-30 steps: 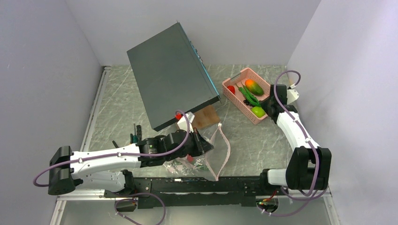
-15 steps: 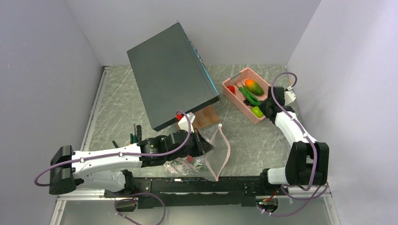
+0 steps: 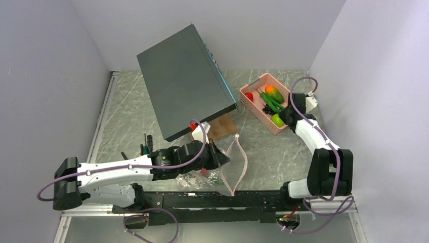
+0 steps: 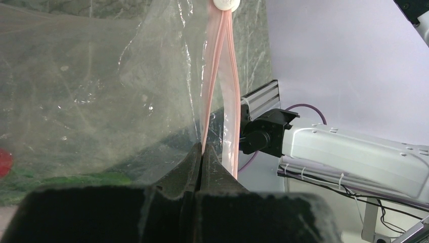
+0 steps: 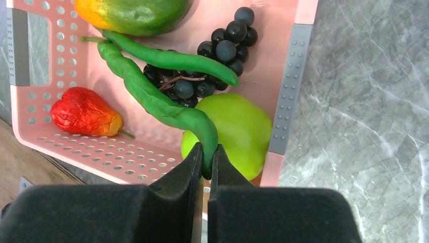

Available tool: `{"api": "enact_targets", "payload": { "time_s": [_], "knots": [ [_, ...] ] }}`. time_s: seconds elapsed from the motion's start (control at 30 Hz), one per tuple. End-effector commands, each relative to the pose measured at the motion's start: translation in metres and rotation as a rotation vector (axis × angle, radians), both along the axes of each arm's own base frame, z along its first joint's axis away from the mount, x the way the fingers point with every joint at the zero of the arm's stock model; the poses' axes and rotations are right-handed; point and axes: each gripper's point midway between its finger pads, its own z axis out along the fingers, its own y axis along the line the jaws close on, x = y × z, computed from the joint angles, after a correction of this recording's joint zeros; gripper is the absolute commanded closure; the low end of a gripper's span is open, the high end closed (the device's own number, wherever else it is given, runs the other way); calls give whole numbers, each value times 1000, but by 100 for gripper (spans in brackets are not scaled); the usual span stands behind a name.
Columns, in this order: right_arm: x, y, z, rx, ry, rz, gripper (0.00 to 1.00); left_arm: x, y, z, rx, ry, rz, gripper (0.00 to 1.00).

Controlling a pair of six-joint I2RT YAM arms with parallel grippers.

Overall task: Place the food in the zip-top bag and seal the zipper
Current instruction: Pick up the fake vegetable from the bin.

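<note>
The clear zip-top bag (image 3: 222,169) lies near the front edge, its pale pink zipper (image 4: 218,76) gaping open. My left gripper (image 4: 202,152) is shut on one pink lip of the bag's mouth; it also shows in the top view (image 3: 222,159). A green pod (image 4: 76,179) and a red piece (image 4: 4,162) lie inside the bag. My right gripper (image 5: 207,162) is shut on the end of a long green pod (image 5: 152,98) in the pink basket (image 5: 286,76). A second pod (image 5: 172,58), black grapes (image 5: 225,40), a lime-green fruit (image 5: 238,129), a mango (image 5: 136,11) and a red piece (image 5: 83,112) lie there too.
A large dark grey box (image 3: 184,81) stands tilted at the middle back. A brown wooden board (image 3: 221,126) lies beneath its near corner. Small hand tools (image 3: 144,147) lie behind the left arm. The basket (image 3: 258,104) stands at the back right.
My right gripper has moved further into the basket and closed on the green pod's end. The left gripper has kept its hold on the bag lip.
</note>
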Motion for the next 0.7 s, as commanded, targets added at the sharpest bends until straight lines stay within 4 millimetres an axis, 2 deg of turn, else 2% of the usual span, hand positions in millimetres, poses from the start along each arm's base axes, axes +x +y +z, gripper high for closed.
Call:
{"api": "enact_targets", "payload": {
  "time_s": [0.0,0.27,0.53,0.67],
  "knots": [
    [4,-9,34,-51,-80,-8,100,4,-4,23,-49,-23,5,100],
    [-14,-13,84,-107,-139,13,100,3,-7,22,-53,-21,-3,100],
    [-38,-6,119,-167,-139,82,100,6,-7,21,-39,-25,8,100],
    [-53,26,130,-195,-124,176,100,7,-7,16,-25,-20,19,100]
  ]
}}
